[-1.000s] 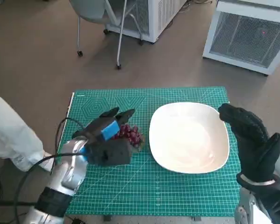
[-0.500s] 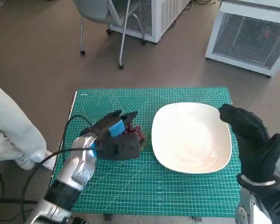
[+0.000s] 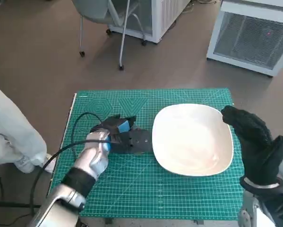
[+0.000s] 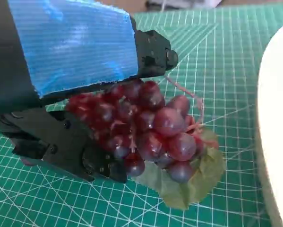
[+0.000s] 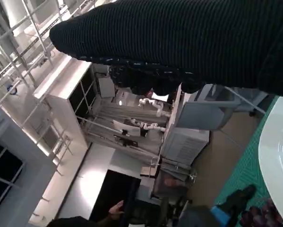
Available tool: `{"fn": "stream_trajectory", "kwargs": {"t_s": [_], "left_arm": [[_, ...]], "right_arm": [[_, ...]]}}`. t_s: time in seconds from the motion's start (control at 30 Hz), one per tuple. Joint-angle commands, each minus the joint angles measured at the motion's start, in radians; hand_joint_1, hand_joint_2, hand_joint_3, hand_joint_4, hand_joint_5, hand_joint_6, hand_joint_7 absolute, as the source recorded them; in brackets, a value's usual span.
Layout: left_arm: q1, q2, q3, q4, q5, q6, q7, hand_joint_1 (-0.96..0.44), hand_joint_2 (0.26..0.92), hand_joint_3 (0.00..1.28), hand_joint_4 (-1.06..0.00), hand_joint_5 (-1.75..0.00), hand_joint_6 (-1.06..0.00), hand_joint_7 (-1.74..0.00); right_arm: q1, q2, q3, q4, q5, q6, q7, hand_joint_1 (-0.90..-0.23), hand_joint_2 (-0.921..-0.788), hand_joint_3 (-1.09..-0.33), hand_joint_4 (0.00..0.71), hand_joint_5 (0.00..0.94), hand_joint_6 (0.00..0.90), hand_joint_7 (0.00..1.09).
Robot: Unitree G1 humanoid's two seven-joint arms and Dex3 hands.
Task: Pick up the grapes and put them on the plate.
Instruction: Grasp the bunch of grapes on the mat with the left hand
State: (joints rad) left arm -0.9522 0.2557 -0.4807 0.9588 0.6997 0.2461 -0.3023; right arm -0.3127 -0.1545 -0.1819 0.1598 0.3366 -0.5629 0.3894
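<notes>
Head view, left hand (image 3: 124, 135): lying low on the green cutting mat (image 3: 132, 189), just off the plate's 9 o'clock rim, fingers still open around the grapes, which are hidden under it here.
Head view, plate (image 3: 193, 139): white, rounded-square, on the mat's right half, nothing on it.
Head view, right hand (image 3: 254, 142): gloved, raised past the plate's 3 o'clock edge, nothing visible in it; fingers apart or together cannot be told.
Head view, surroundings: chair legs (image 3: 122, 38) on the floor at 12 o'clock from the mat, a white unit (image 3: 252, 35) at 1 o'clock, a person's white-clad leg (image 3: 11, 132) at 9 o'clock.
Left wrist view, grapes (image 4: 146, 127): dark red bunch with a green leaf (image 4: 188, 182) beneath, leaf against the mat, between the blue-taped hand and its black fingers (image 4: 65, 146); plate rim near, not touching.
Right wrist view, right hand (image 5: 179, 42): dark glove across the frame, fingers curled somewhat; state not clear.
Right wrist view, plate (image 5: 276, 156): rim at 4 o'clock, grapes (image 5: 257, 217) at 5 o'clock beside it.
</notes>
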Motion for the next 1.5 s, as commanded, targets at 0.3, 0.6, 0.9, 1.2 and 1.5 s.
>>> {"fn": "stream_trajectory", "kwargs": {"t_s": [0.3,0.6,0.9,1.2,1.5], "left_arm": [[-0.074,-0.045,-0.033,0.165,-0.005,-0.034,0.05,-0.01,0.813,0.02,-0.1,-0.02,-0.24,-0.02],[-0.09,-0.052,-0.037,0.214,-0.013,-0.046,0.041,0.0,0.821,0.02,-0.15,-0.02,-0.27,-0.02],[-0.091,-0.054,-0.042,0.227,-0.012,-0.049,0.046,0.0,0.825,0.01,-0.19,-0.02,-0.31,-0.02],[-0.083,-0.045,-0.056,0.232,-0.001,-0.081,0.083,0.01,0.838,0.02,-0.33,-0.15,-0.43,-0.05],[-0.058,-0.024,-0.139,0.24,0.076,-0.144,0.206,0.02,0.913,0.27,-0.41,-1.37,-0.43,-1.24]], "right_arm": [[0.029,-0.004,-0.005,-0.005,-0.001,0.019,-0.001,-0.496,-0.921,-0.535,0.478,0.0,0.165,0.63],[0.034,-0.004,-0.009,-0.009,-0.004,0.021,-0.003,-0.489,-0.921,-0.536,0.478,0.0,0.163,0.63],[0.034,0.001,-0.008,-0.008,-0.008,0.021,-0.006,-0.489,-0.921,-0.537,0.478,0.0,0.164,0.63],[0.033,0.002,-0.007,-0.007,-0.005,0.023,-0.004,-0.488,-0.921,-0.537,0.478,0.0,0.165,0.63],[0.033,-0.002,-0.009,-0.007,0.001,0.027,0.001,-0.488,-0.921,-0.537,0.478,0.0,0.166,0.63]]}}
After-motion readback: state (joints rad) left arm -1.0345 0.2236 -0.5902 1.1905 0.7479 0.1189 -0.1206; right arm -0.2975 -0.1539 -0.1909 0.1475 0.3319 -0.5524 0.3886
